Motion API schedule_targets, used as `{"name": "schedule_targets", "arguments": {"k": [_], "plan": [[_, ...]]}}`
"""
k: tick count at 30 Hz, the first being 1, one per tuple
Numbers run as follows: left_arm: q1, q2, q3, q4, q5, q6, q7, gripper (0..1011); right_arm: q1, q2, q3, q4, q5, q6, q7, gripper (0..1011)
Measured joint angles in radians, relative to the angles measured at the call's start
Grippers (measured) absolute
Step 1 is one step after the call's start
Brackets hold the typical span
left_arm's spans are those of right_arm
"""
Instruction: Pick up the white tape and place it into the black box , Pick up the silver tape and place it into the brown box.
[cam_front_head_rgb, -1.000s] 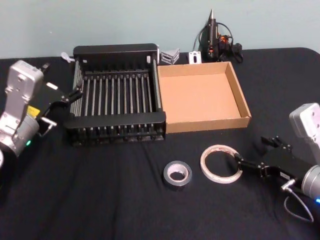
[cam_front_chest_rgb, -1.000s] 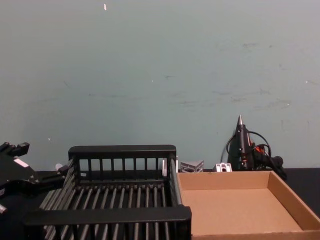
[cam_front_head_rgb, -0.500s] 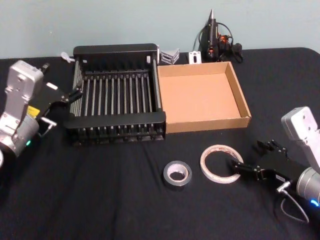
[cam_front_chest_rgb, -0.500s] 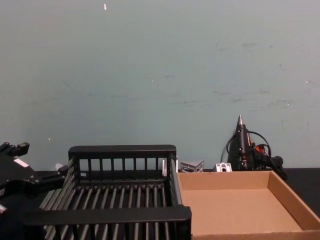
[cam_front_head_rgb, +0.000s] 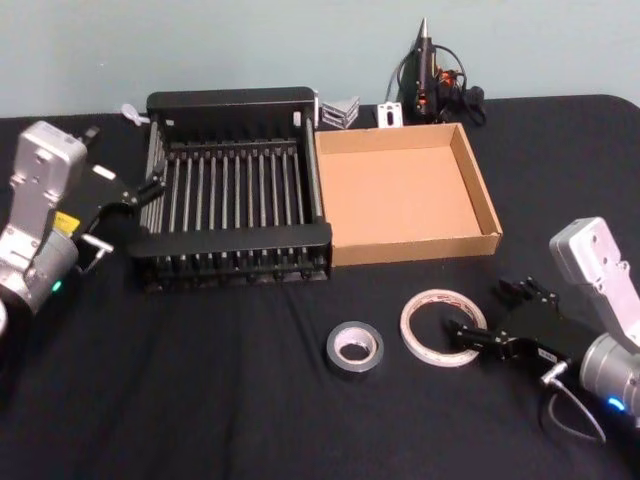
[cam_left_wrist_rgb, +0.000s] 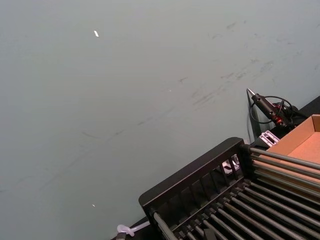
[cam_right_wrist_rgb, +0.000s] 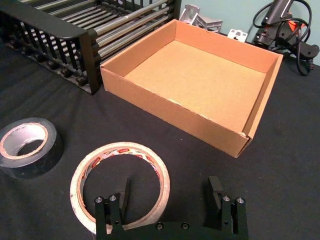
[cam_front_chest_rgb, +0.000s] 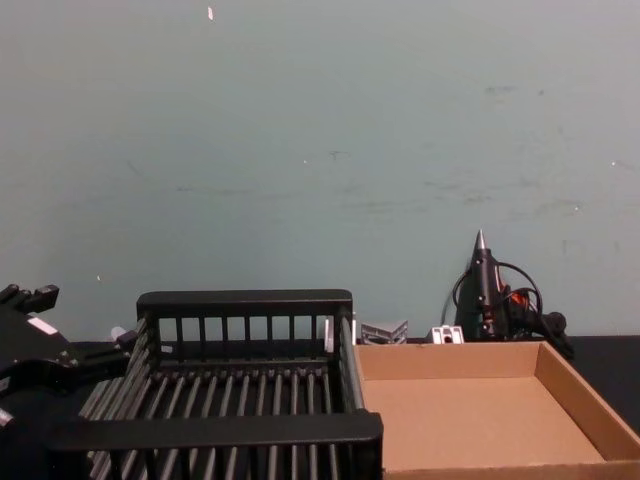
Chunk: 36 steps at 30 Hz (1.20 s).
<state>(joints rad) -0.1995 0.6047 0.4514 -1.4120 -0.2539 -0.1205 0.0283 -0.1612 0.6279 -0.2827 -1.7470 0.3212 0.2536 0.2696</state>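
Observation:
The white tape (cam_front_head_rgb: 440, 328) (cam_right_wrist_rgb: 120, 185) lies flat on the black cloth in front of the brown box (cam_front_head_rgb: 405, 195) (cam_right_wrist_rgb: 200, 80). My right gripper (cam_front_head_rgb: 482, 312) (cam_right_wrist_rgb: 169, 190) is open, low at the roll's right side. One finger stands inside the roll's hole and the other outside it, so the rim sits between them. The silver tape (cam_front_head_rgb: 355, 347) (cam_right_wrist_rgb: 29, 146) lies just left of the white roll. The black box (cam_front_head_rgb: 235, 190) (cam_front_chest_rgb: 250, 400) stands against the brown box's left wall. My left gripper (cam_front_head_rgb: 120, 160) (cam_front_chest_rgb: 80, 320) hangs open beside the black box's left wall.
A black glue gun (cam_front_head_rgb: 430, 70) (cam_front_chest_rgb: 485, 295) with its cable stands at the table's back edge behind the brown box. Small metal brackets (cam_front_head_rgb: 340, 110) lie next to it. A teal wall closes the back.
My right gripper has slid left towards the white tape, and one finger now stands inside the ring. The left arm and both tapes have not moved.

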Motion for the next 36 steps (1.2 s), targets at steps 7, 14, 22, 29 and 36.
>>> {"name": "schedule_targets", "arguments": {"k": [7,14,22,29,36], "plan": [[0.0,0.0,0.0,0.0,0.0,0.0,0.0,1001,0.012,-0.02,-0.001,0.022,-0.017,-0.008,0.023,1002],[0.0,0.0,0.0,0.0,0.0,0.0,0.0,1001,0.019,-0.039,0.001,0.04,-0.034,-0.006,0.039,1003],[0.0,0.0,0.0,0.0,0.0,0.0,0.0,1001,0.016,-0.053,0.013,0.043,-0.049,-0.001,0.052,1002],[0.0,0.0,0.0,0.0,0.0,0.0,0.0,1001,0.012,-0.063,0.022,0.043,-0.067,0.006,0.059,1003],[0.0,0.0,0.0,0.0,0.0,0.0,0.0,1001,0.011,-0.064,0.023,0.043,-0.071,0.007,0.06,1003]]}}
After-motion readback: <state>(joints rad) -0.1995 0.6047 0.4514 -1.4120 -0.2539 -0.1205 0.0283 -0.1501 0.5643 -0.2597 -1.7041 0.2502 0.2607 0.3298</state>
